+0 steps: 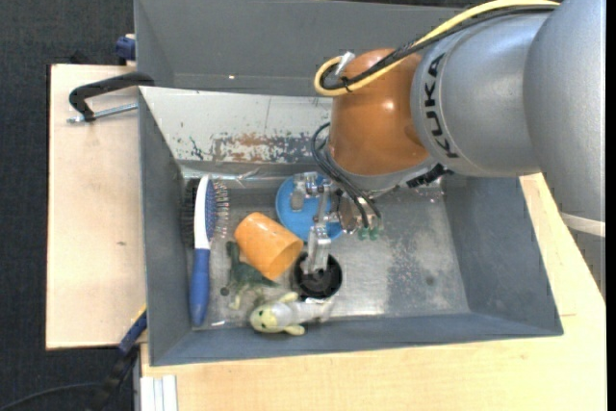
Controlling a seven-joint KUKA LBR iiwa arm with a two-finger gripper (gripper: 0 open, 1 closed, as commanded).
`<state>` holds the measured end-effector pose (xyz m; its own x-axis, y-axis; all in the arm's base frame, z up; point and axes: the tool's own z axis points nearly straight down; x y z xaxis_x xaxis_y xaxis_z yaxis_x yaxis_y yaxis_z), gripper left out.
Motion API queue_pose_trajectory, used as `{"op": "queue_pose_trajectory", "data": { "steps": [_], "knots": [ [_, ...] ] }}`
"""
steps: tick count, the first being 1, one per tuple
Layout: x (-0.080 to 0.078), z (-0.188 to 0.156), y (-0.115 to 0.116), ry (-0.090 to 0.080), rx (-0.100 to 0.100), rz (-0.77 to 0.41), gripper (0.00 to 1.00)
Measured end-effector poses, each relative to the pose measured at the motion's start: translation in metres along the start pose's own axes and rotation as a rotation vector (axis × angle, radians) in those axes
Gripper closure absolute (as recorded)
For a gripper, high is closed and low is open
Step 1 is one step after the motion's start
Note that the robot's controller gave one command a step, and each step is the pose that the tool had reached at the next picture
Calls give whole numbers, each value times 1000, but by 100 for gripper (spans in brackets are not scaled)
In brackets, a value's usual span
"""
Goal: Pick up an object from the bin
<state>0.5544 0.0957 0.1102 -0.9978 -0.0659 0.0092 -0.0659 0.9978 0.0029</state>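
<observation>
Nearest thing under the gripper (318, 257): a small black round object (320, 282), ring-like w/ a dark glossy rim and a paler patch at its centre. It lies flat on the bin floor, approx. mid-bin and toward the near wall. The gripper's metal tip comes down onto its top edge and seems to touch it. Open or closed: can't tell from this angle, and nothing is visibly gripped.

Just left of the black object, touching or nearly so, is an orange plastic cup (268, 245) on its side, mouth facing right and down. Behind the gripper, toward the far wall, a flat blue round disc (292, 199) sits partly hidden by the wrist hardware. In front of the black object, against the near wall, lies a pale yellow-and-white soft toy (279, 316). A small dark green figure (241, 276) lies betw. the cup and the toy.

Further left, along the left wall, a long blue-and-white brush (200, 250) lies lengthwise w/ its handle toward the near side.

The right half of the grey metal bin (433, 255) is bare floor. The grey arm (500, 101) w/ its orange cover enters from the right, above the bin.
</observation>
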Motion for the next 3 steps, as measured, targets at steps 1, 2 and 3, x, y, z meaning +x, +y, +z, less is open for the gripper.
{"op": "queue_pose_trajectory", "data": {
  "steps": [1,2,3],
  "knots": [
    [13,41,47,-6,0,-2,0],
    [11,38,43,-13,1,4,100],
    [29,-77,42,-22,-1,13,100]
  ]
}}
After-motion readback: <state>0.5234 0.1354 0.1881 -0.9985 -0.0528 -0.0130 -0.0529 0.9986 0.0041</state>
